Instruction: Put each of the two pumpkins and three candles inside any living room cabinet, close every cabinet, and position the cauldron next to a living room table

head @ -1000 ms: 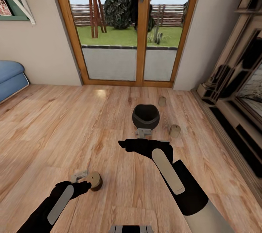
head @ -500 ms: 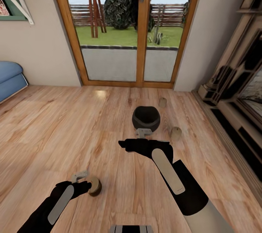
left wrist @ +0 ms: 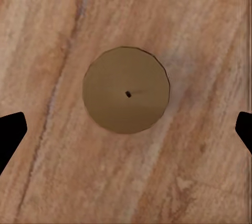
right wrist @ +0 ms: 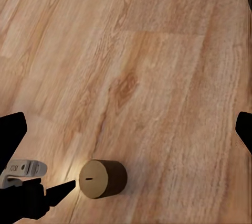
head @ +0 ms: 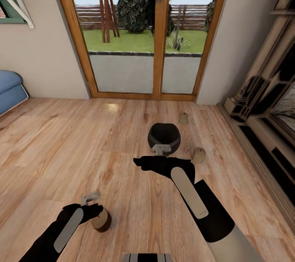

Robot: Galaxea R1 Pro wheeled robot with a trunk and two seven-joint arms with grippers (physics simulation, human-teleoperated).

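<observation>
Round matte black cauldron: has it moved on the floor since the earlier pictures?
No. The cauldron keeps its place beside the stubby tan candle; the whole view shifted with the camera.

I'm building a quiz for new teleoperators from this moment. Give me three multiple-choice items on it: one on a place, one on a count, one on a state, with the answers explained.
1. Where does the cauldron stand?
A. on the wooden floor, in front of the glass doors
B. on the blue sofa
C. on a shelf of the wall unit

2. How many candles show in the head view?
A. one
B. three
C. five

3. How do the left gripper's fingers stand?
A. shut on a candle
B. shut on nothing
C. open, wide apart, with a candle on the floor between them

Answers:
1 A: the black pot sits on the boards beyond the right gripper.
2 B: one by the left gripper, two right of the cauldron.
3 C: the left wrist view shows both fingertips well clear of the candle's top.
</observation>
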